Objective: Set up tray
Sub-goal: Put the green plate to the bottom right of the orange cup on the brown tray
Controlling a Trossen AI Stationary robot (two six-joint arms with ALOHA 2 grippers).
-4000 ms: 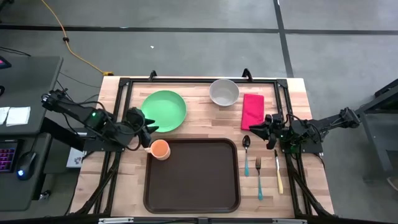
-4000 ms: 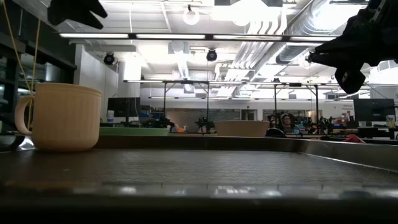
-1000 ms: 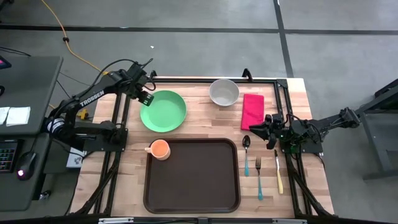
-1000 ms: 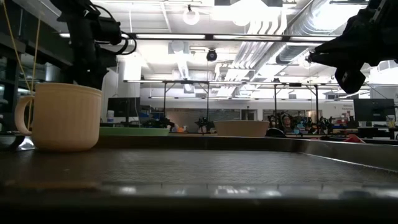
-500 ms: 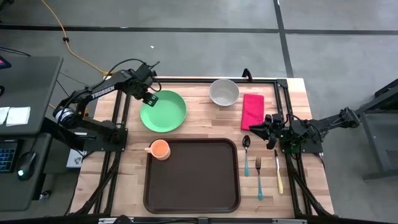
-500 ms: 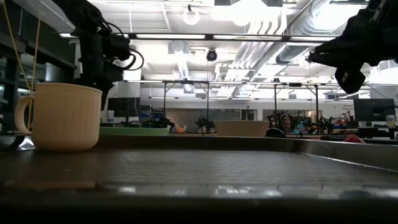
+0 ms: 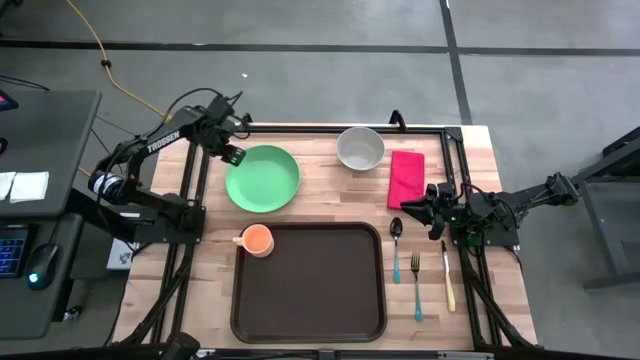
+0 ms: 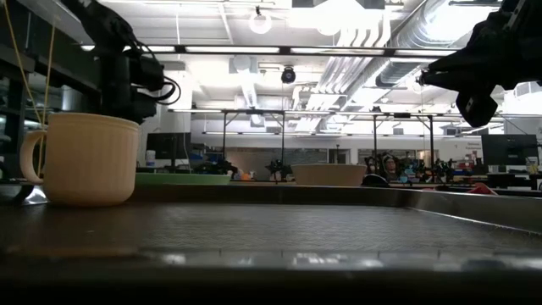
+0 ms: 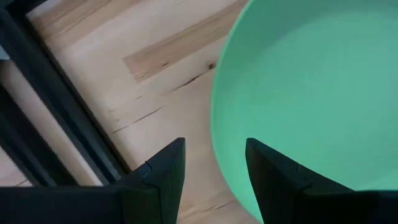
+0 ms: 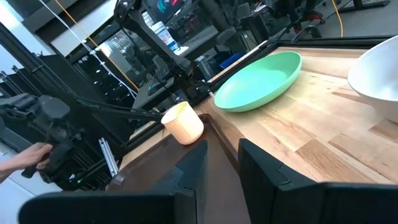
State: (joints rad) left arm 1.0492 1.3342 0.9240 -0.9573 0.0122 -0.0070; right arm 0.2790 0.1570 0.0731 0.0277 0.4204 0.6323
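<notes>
The dark brown tray lies at the table's near middle. An orange cup stands at its far left corner. The green plate rests flat on the wood beyond the tray. My left gripper hangs open over the plate's far left rim, one finger above the plate and one above the bare wood; I cannot tell whether it touches. My right gripper is open and waits above the table on the right, beside the spoon.
A white bowl and a red napkin sit at the far right. A spoon, a fork and a knife lie right of the tray. A black frame edges the table near my left gripper.
My left gripper has moved from the plate's near left side, by the cup, to its far left rim, and come down lower. The plate, cup and tray have not moved.
</notes>
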